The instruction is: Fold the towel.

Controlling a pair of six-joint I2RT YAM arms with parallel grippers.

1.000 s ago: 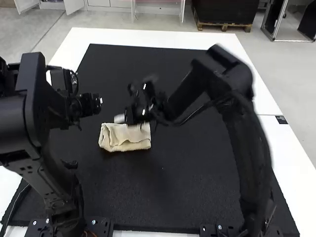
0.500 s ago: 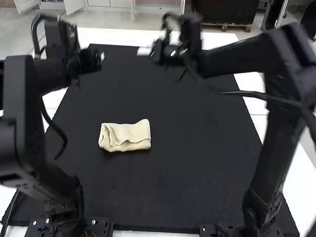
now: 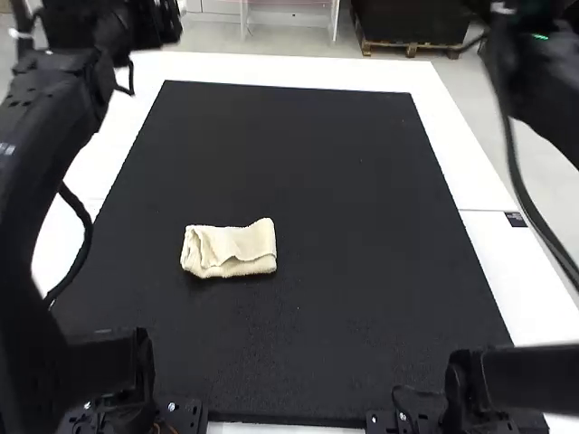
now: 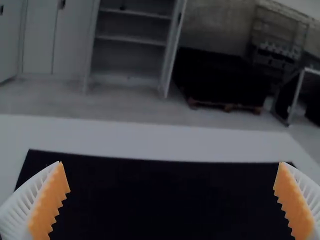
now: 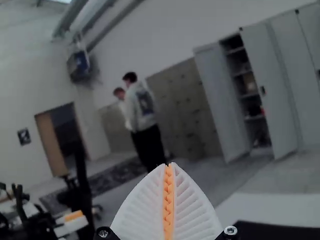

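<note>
Left gripper (image 3: 177, 9) spread wide, right gripper (image 5: 169, 165) pressed together, both empty, folded towel (image 3: 230, 250) on black mat (image 3: 362, 271)

We observed the cream towel (image 3: 228, 246) folded into a compact, layered rectangle, its top flap rumpled and uneven; we saw it lying well apart from the left fingers (image 3: 182, 7).

This looks like a robot lab or workshop. In the high view, one robot arm (image 3: 54, 99) is at the left and another robot arm (image 3: 543, 99) at the right, with a black mat (image 3: 317, 181) between. The wrist views show tall metal cupboards (image 5: 270, 85), a wooden pallet (image 4: 227, 106) and big pipes (image 5: 115, 25) up high.
</note>
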